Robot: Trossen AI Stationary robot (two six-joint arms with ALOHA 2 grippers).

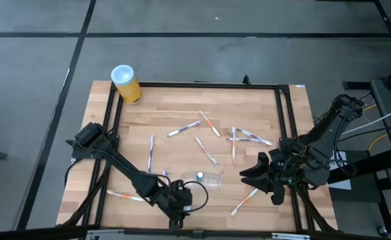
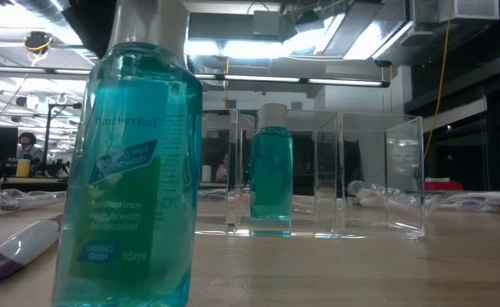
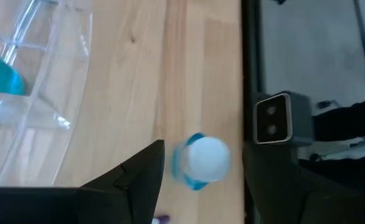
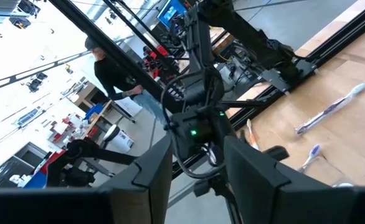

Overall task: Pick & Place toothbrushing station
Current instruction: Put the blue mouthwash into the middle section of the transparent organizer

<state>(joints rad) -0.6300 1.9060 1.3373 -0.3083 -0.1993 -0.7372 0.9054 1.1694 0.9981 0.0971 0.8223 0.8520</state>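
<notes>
A small teal bottle with a white cap (image 3: 202, 160) stands upright near the table's near edge, and looms large in the low view (image 2: 129, 170). My left gripper (image 3: 202, 149) is open, with one finger on each side of the bottle and a gap showing on both sides. In the high view the gripper (image 1: 179, 208) hides part of the bottle. A second teal bottle (image 2: 271, 175) stands in the clear plastic holder (image 1: 211, 180). Several white toothbrushes (image 1: 207, 125) lie flat across the table. My right gripper (image 1: 254, 175) is open and empty, right of the holder.
A yellow canister with a white lid (image 1: 126, 84) stands at the far left corner. A black frame rail (image 1: 195, 85) runs around the table. A grey camera box (image 3: 273, 118) sits at the near edge beside the bottle. A person (image 4: 111, 65) stands in the room beyond.
</notes>
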